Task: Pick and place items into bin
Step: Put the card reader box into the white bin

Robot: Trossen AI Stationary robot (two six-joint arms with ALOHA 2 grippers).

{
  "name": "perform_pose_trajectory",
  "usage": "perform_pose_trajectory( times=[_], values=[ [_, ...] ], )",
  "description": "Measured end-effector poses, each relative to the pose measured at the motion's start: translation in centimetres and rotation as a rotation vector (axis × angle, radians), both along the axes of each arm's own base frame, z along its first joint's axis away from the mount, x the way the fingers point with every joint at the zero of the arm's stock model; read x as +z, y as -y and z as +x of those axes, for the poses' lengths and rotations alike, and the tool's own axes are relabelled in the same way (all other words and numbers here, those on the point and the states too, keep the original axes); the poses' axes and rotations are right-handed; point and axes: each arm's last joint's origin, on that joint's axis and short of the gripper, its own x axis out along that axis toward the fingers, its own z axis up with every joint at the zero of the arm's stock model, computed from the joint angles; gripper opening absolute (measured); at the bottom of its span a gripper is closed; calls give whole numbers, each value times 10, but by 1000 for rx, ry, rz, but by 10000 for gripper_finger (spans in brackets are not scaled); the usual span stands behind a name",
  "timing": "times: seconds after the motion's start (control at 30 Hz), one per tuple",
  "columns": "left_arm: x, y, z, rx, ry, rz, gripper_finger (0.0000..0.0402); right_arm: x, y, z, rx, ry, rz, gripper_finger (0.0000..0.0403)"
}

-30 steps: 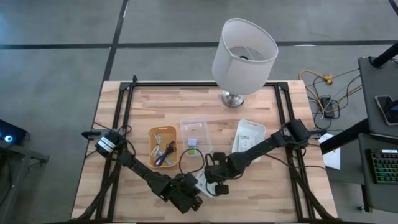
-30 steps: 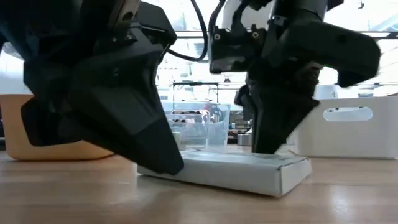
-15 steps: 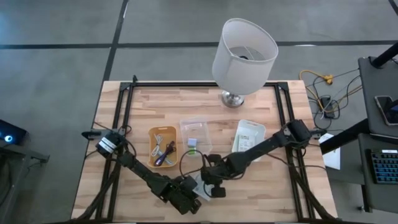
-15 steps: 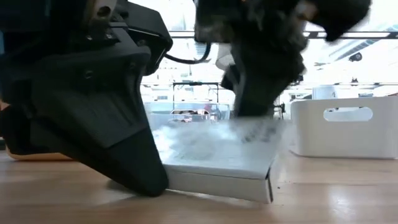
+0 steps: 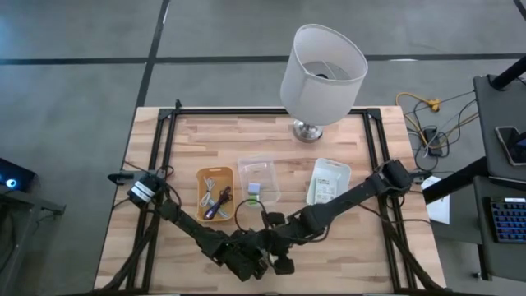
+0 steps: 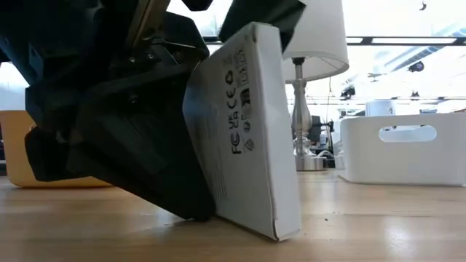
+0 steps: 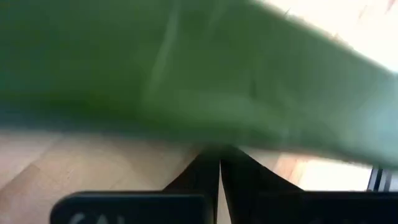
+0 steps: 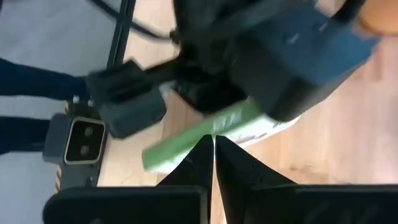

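A flat white box [image 6: 247, 131] with a green side [image 8: 199, 138] and printed marks stands tilted on its long lower edge [image 6: 277, 231] near the table's near edge. Its back leans on my left gripper [image 6: 124, 138], which is shut and low on the table [image 5: 249, 261]. My right gripper [image 5: 273, 243] is shut too and sits at the box's raised green edge. In the left wrist view the green side [image 7: 186, 74] fills the picture above the shut fingers [image 7: 219, 163]. The high view barely shows the box between the two grippers. My left gripper is shut, and the box's back face [image 6: 207, 145] rests against it; the box hides the exact place. The gripper comes in slanting down from the table's left. My right gripper meets the box's green edge [image 8: 213, 132] with its shut fingertips, from the table's right, across that edge. The box stays tilted with its lower edge on the table.
Behind the grippers stand an orange bin [image 5: 215, 194] with cables and a purple-handled tool, a clear bin [image 5: 260, 178] and a white bin [image 5: 329, 181]. A big white lamp [image 5: 322, 74] stands at the far edge. There is bare wood to the near right [image 5: 345, 255].
The box lay flat on the table a second ago. My right gripper moved toward the table's left and near edge, and the box's right side rose. It now stands tilted on its edge against my left gripper, which stayed in place.
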Motion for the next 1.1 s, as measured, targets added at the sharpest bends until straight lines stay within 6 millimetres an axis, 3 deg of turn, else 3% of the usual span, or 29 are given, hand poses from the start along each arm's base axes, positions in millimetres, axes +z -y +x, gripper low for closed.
perform_pose_trajectory(
  times=[0.37, 0.6, 0.8, 0.9, 1.1],
  values=[
    [0, 2, -1, -5, -2, 1, 0, -12, 1, -16, -127, -172, -48, 22],
    [0, 2, -1, -5, 0, 0, 0, -13, -45, -46, -200, -167, -79, 103],
    [3, 5, 5, -111, 53, -1, 0, -11, -75, -70, -429, 44, -201, 167],
    [5, 4, 9, -172, 64, 2, 0, -15, -82, -74, -549, 146, -222, 189],
    [4, 2, 9, -227, 62, 25, 0, -50, -103, -57, -617, 188, -91, 213]
  ],
)
